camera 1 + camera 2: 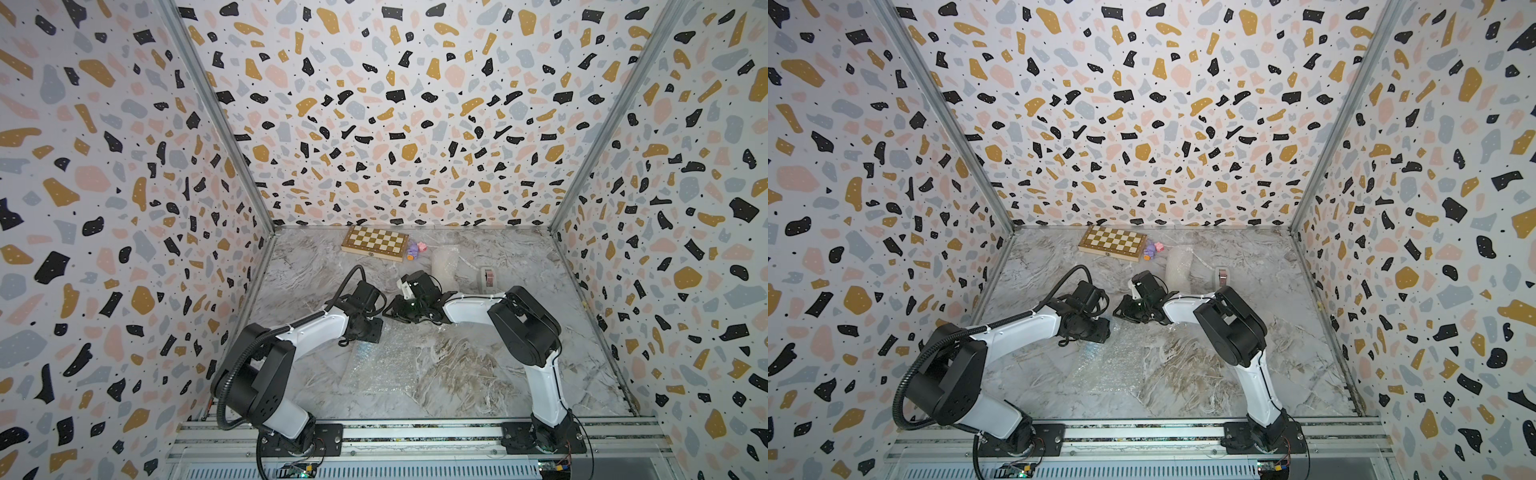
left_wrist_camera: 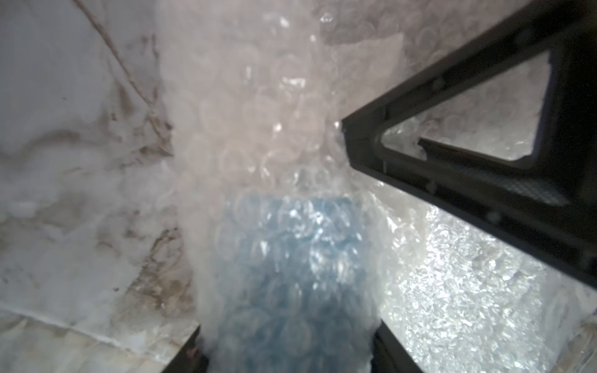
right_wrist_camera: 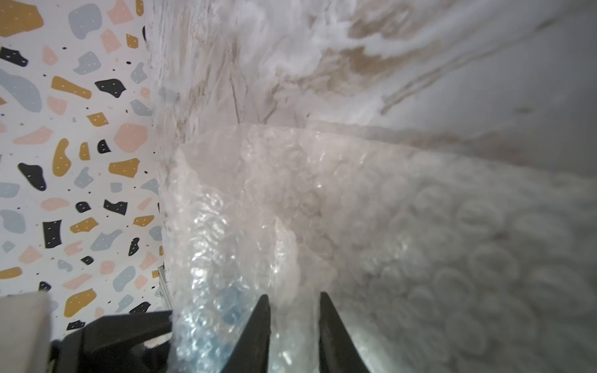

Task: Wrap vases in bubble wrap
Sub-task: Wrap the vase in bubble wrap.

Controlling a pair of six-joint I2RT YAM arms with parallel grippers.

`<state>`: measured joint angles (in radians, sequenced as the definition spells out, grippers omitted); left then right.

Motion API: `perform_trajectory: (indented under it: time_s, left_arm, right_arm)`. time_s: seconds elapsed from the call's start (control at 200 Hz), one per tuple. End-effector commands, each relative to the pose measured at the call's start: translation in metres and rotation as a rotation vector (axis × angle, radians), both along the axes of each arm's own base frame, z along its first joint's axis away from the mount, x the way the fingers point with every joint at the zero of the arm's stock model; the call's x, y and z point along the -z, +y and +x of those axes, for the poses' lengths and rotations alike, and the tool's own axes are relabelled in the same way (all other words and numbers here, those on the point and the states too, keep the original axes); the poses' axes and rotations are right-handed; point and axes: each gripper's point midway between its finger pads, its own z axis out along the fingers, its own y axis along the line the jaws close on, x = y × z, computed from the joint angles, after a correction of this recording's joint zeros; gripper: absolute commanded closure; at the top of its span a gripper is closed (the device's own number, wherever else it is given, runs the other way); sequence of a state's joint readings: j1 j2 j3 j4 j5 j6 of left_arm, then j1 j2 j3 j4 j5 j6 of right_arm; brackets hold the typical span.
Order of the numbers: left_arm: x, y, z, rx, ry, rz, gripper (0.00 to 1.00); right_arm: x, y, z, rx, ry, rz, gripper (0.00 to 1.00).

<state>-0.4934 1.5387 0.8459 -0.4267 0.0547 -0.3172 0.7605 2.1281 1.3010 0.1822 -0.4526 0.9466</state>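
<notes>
Left wrist | blue vase point(image 2: 290, 264): 1 | bubble wrap sheet point(image 2: 252, 122): 1

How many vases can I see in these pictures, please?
1 for sure: the light blue vase, under bubble wrap, between the fingers of the left gripper. The wrapped bundle beside the tape dispenser may hide another.
</notes>
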Motion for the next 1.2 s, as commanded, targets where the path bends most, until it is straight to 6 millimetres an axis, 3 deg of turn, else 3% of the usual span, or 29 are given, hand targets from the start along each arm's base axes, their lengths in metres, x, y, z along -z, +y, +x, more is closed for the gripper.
perform_trajectory:
  time_s: [0.0, 0.09, 0.18, 0.26, 0.38, 0.566, 0.721, 0.866, 0.971, 1.111, 1.191]
  left_arm:
    - [-0.005, -0.006, 0.007, -0.016, -0.021, -0.073, 0.43]
    - [-0.007, -0.006, 0.007, -0.022, -0.025, -0.086, 0.35]
    - [-0.007, -0.001, 0.005, -0.036, -0.023, -0.086, 0.32]
    - [-0.014, 0.002, 0.002, -0.055, -0.022, -0.102, 0.2]
    - [-0.026, 0.009, -0.007, -0.138, -0.048, -0.148, 0.16]
    - [-0.008, 0.01, -0.03, -0.18, -0.032, -0.231, 0.13]
    - [0.003, 0.007, -0.031, -0.185, -0.071, -0.289, 0.12]
    - [0.011, 0.006, -0.026, -0.208, -0.098, -0.307, 0.17]
    - [0.017, 0.007, -0.028, -0.215, -0.112, -0.281, 0.29]
    - [0.021, 0.01, -0.029, -0.189, -0.111, -0.166, 0.4]
    - [0.019, 0.012, -0.025, -0.188, -0.117, -0.121, 0.46]
  right_arm:
    - [0.001, 0.006, 0.013, 0.001, -0.043, -0.029, 0.74]
    - [0.013, 0.01, 0.015, -0.001, -0.034, -0.042, 0.86]
    - [0.018, 0.008, 0.017, 0.011, -0.034, -0.053, 0.86]
    - [0.019, 0.007, 0.018, 0.017, -0.036, -0.06, 0.86]
    - [0.014, 0.008, 0.017, 0.021, -0.042, -0.051, 0.87]
    - [0.014, 0.011, 0.013, 0.012, -0.041, -0.052, 0.87]
    - [0.015, 0.012, 0.01, 0.005, -0.036, -0.048, 0.86]
    - [0.018, 0.008, 0.008, 0.02, -0.024, -0.047, 0.87]
    - [0.016, 0.003, 0.009, 0.042, -0.035, -0.052, 0.86]
    - [0.011, 0.002, 0.014, 0.045, -0.038, -0.039, 0.82]
    - [0.001, -0.002, 0.016, 0.047, -0.068, -0.034, 0.75]
